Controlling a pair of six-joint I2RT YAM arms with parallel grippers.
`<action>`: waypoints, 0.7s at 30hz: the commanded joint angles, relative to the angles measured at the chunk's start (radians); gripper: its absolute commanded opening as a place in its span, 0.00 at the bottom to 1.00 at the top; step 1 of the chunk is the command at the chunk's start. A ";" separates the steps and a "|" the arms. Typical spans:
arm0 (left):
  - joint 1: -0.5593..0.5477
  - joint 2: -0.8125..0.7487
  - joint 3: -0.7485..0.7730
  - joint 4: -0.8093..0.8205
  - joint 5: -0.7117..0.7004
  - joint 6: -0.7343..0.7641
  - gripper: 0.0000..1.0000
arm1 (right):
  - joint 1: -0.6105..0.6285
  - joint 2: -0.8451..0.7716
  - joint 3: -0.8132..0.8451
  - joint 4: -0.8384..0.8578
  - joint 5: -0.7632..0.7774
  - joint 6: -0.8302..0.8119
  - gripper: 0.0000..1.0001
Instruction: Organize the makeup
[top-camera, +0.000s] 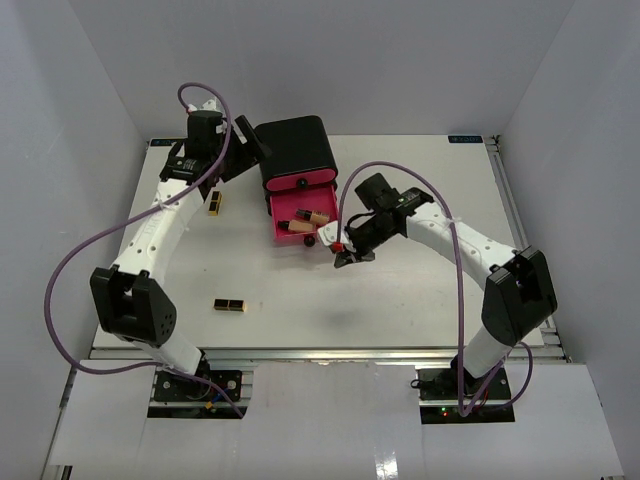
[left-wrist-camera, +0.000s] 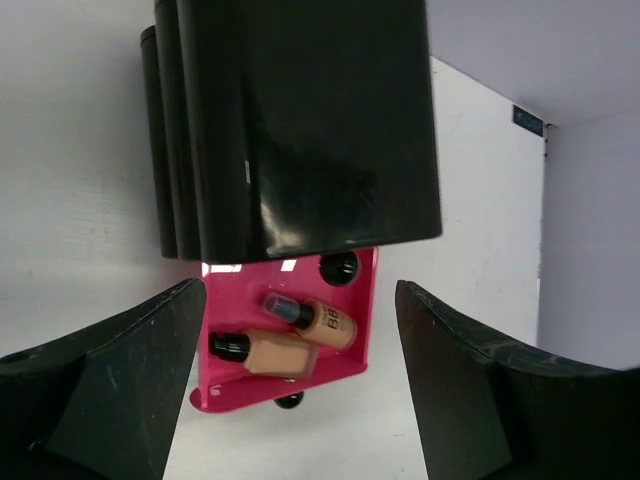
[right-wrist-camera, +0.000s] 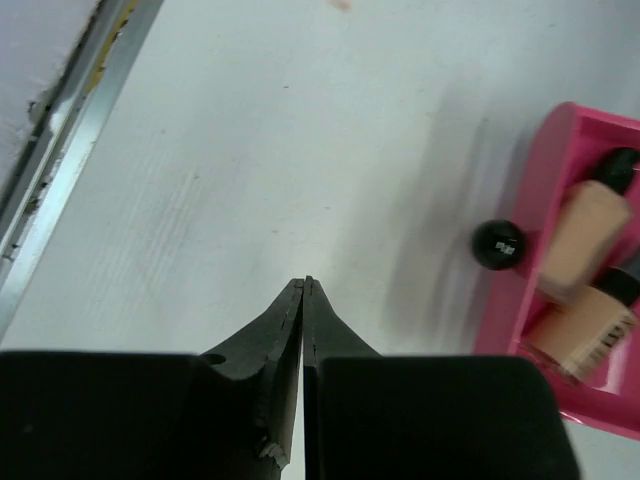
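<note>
Only the overhead view shows lipstick cases (top-camera: 228, 304) on the desk (top-camera: 400, 300). The left wrist view shows what looks like "BB" on a tan bottle (left-wrist-camera: 320, 322) in the pink drawer (left-wrist-camera: 367, 300). The left fingers (left-wrist-camera: 120, 380) are released and the right fingers (right-wrist-camera: 270, 340) are clenched on nothing.

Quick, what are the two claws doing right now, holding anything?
Left gripper: open, holding nothing.
Right gripper: closed, holding nothing.

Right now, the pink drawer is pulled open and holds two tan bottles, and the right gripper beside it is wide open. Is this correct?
Not fully. The right gripper is shut, with nothing between its fingertips; the right wrist view shows this. The rest is correct: the pink drawer is pulled open and holds two tan bottles.
</note>
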 joint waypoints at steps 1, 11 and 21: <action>0.026 0.103 0.104 -0.062 0.066 0.055 0.87 | 0.060 -0.050 -0.096 0.175 0.090 0.069 0.08; 0.045 0.349 0.323 -0.112 0.143 0.123 0.87 | 0.209 0.095 -0.163 0.603 0.498 0.298 0.13; 0.045 0.380 0.236 -0.107 0.227 0.128 0.86 | 0.224 0.273 -0.157 0.877 0.746 0.277 0.19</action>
